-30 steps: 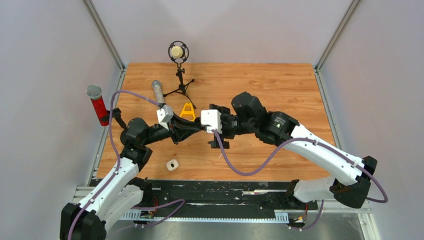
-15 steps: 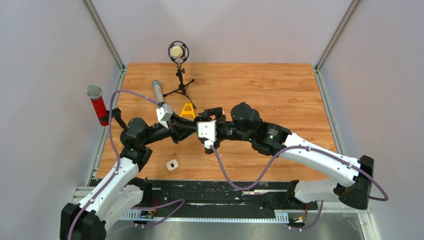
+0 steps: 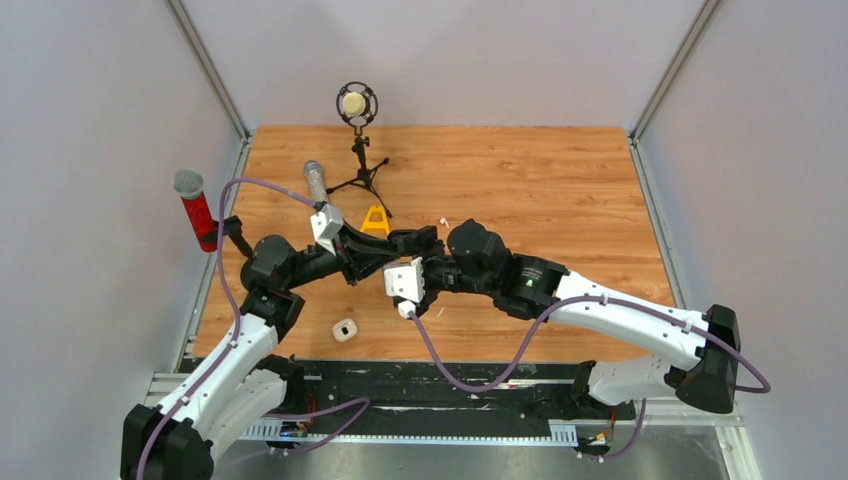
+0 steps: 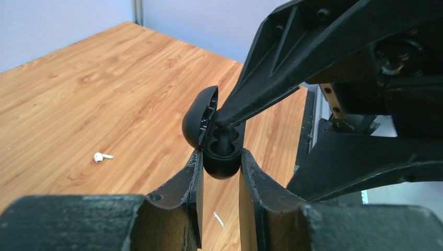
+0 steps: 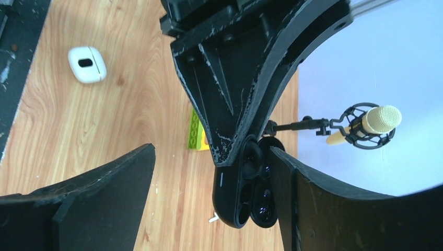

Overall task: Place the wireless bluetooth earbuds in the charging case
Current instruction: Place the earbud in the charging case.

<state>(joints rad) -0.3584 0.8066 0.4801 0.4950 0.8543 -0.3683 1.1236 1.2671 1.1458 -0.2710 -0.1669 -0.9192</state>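
Observation:
The white charging case (image 3: 345, 329) with its dark spot lies on the table near the front left, also in the right wrist view (image 5: 86, 64); neither gripper touches it. One white earbud (image 4: 103, 156) lies loose on the wood, a speck from above (image 3: 443, 221). My left gripper (image 4: 222, 159) is shut on a black oval case (image 4: 222, 157), held above the table with its hinged lid open. My right gripper (image 3: 398, 258) is open around that black case (image 5: 245, 198). One right finger (image 4: 292, 68) has its tip in the case's wells.
A yellow-green brick (image 3: 375, 222) sits just behind the grippers. A microphone on a small tripod (image 3: 355, 108), a silver microphone (image 3: 316, 182) and a red one (image 3: 195, 210) stand at the back left. The table's front rail (image 3: 420, 385) lies below.
My right arm has moved left and nearer, bringing its open jaws around the black case. The left arm and the white case have not moved.

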